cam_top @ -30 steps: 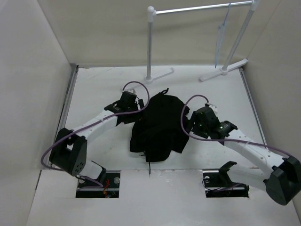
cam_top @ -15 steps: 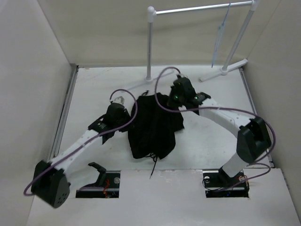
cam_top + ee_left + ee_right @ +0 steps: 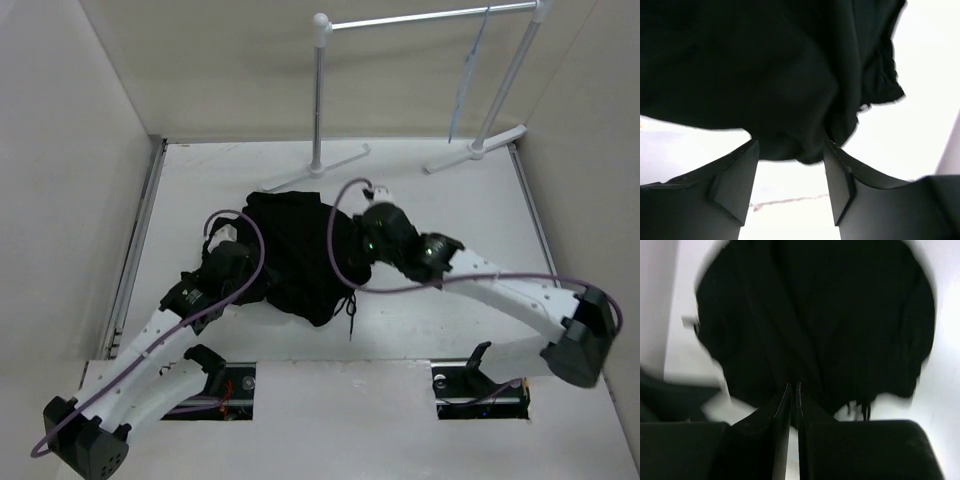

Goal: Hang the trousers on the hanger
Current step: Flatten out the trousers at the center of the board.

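Left gripper [image 3: 790, 150]: arm stretched low, jaws spread at the left edge of the trousers [image 3: 298, 255]. Trousers bunched at the middle of the table [image 3: 450, 200], long axis far-left to near-right, drawstring [image 3: 351, 318] nearward. Right gripper [image 3: 794, 387]: arm bent, fingers pinched together at the cloth's right edge.

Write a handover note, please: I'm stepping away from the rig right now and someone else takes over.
Left gripper: open, trousers cloth at its fingertips, not clamped.
Right gripper: shut against the trousers; a pinch cannot be confirmed.
The trousers lie bunched on the table; hanger bare on the rack.
Done: nothing hung. Left: get the trousers onto the hanger.
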